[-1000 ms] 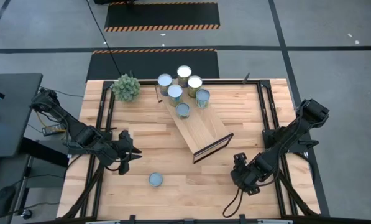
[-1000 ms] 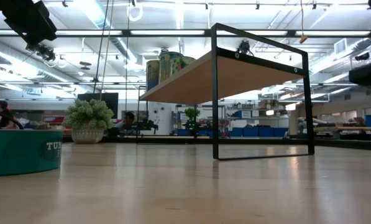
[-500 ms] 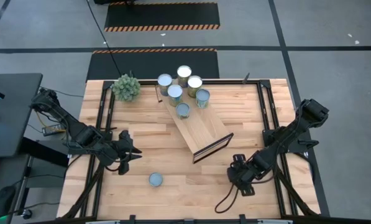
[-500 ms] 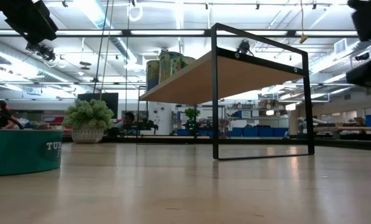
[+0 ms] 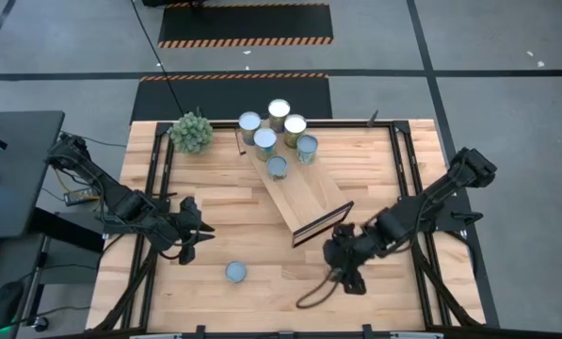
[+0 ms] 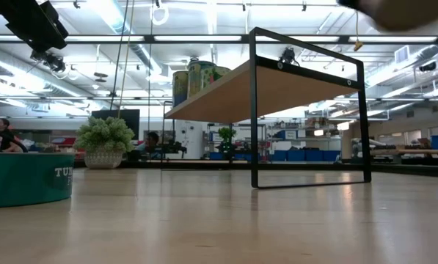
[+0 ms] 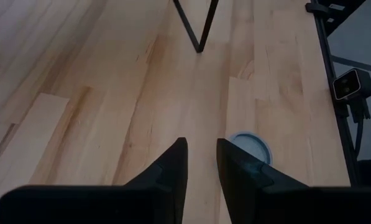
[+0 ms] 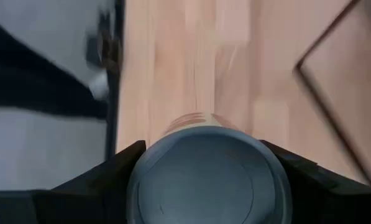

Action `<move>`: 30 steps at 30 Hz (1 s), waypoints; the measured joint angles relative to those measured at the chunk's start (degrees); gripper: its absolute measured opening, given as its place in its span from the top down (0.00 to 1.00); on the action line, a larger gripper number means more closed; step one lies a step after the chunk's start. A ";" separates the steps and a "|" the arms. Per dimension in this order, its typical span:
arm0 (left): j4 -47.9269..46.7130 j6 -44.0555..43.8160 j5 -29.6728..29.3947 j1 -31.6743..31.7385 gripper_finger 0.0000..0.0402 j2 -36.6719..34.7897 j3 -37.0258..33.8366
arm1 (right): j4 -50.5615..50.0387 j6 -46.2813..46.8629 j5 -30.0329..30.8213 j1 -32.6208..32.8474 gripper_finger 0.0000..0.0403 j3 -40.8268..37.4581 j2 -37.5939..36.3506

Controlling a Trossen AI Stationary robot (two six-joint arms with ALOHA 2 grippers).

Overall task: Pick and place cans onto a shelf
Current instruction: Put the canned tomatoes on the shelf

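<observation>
I read the right hand (image 5: 342,252) as clamped on a can (image 8: 209,177): in its wrist view the grey round lid sits tight between both dark fingers (image 8: 95,177). From overhead that hand is just off the shelf's (image 5: 299,191) dark-framed end, at about 5 o'clock from the frame (image 5: 322,223), with a loose cable looped on the counter (image 5: 262,259) below it.

The left hand (image 5: 194,235) sits at 9 o'clock on the counter, fingers (image 7: 173,163) apart by a narrow gap and gripping nothing. A lone can (image 5: 235,272) stands at 5 o'clock from it, near the counter's front edge; in the left wrist view the same can (image 7: 250,146) lies just beyond the fingertips, partly hidden by one finger.

The shelf lies diagonally, its far end toward 12 o'clock. Six cans cluster there (image 5: 279,139); one (image 5: 277,167) clearly stands on the plank, while I cannot tell for the others which rest on the shelf and which on the counter. The green plant ball (image 5: 192,132) sits at 11 o'clock, close to the counter's back edge.

Open wood runs between the two hands along the front edge, and the plank's lower half is bare. From the low camera the shelf deck (image 6: 277,88) stands raised on its dark frame, with clear space beneath.
</observation>
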 joint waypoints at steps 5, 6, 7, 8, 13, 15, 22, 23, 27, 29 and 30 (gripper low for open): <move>-0.03 0.00 0.00 0.00 0.77 0.00 0.00 | -2.94 -4.21 3.51 -3.94 0.28 9.21 0.00; -0.03 -0.01 0.00 0.00 0.77 0.00 -0.01 | -3.98 -5.31 4.25 -4.76 0.28 10.96 0.00; -0.03 -0.02 0.00 0.00 0.77 0.00 0.00 | -5.44 -6.50 5.02 -5.64 0.28 12.79 0.00; -0.03 -0.02 0.00 0.00 0.77 0.00 0.01 | -7.06 -7.64 5.61 -6.52 0.28 14.59 0.00; -0.01 -0.04 0.00 0.00 0.77 0.01 0.00 | -17.78 -14.73 9.49 -12.14 0.28 21.37 -0.02; -0.03 -0.04 0.00 0.00 0.77 0.00 -0.02 | -21.31 -17.77 11.34 -15.04 0.28 22.33 -0.07; -0.24 -0.07 -0.13 0.00 0.77 0.00 -0.02 | -25.67 -25.30 12.03 -27.35 0.28 20.62 0.01; -0.27 -0.08 -0.15 0.00 0.77 0.01 0.00 | -25.89 -26.02 12.01 -29.06 0.28 20.32 0.08; -0.25 -0.16 -0.22 0.00 0.77 0.02 0.00 | -23.79 -27.97 11.98 -34.74 0.28 18.51 -0.06; -0.25 -0.17 -0.22 0.00 0.77 0.02 -0.01 | -22.76 -28.07 11.59 -36.88 0.28 17.25 0.04; -0.25 -0.25 -0.22 0.00 0.77 0.02 0.01 | -22.07 -27.84 11.02 -37.81 0.28 16.60 0.04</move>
